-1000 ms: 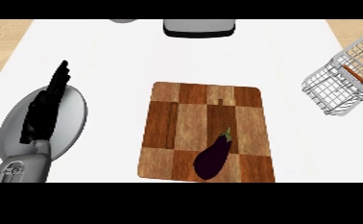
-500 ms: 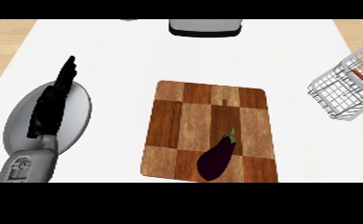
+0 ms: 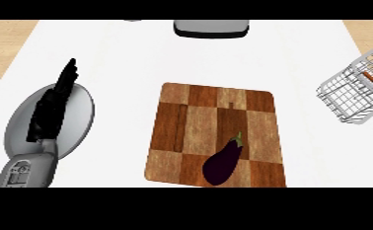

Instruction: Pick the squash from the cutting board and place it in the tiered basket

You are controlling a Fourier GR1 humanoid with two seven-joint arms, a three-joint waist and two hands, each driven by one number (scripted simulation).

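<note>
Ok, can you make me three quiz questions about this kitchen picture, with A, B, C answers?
1. Where is the purple vegetable?
A. in the wire basket
B. on the cutting board
C. on the grey plate

2. What colour is the wire basket?
A. white
B. red
C. green

3. How is the left robot hand?
A. curled round the vegetable
B. open, fingers straight
C. pressing the basket

Answers: 1 B, it lies on the cutting board's near edge. 2 A, its wires look white. 3 B, it shows over the grey plate, holding nothing.

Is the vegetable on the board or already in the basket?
On the board. The dark purple vegetable lies on the cutting board's near right part; the wire basket stands apart at right.
</note>
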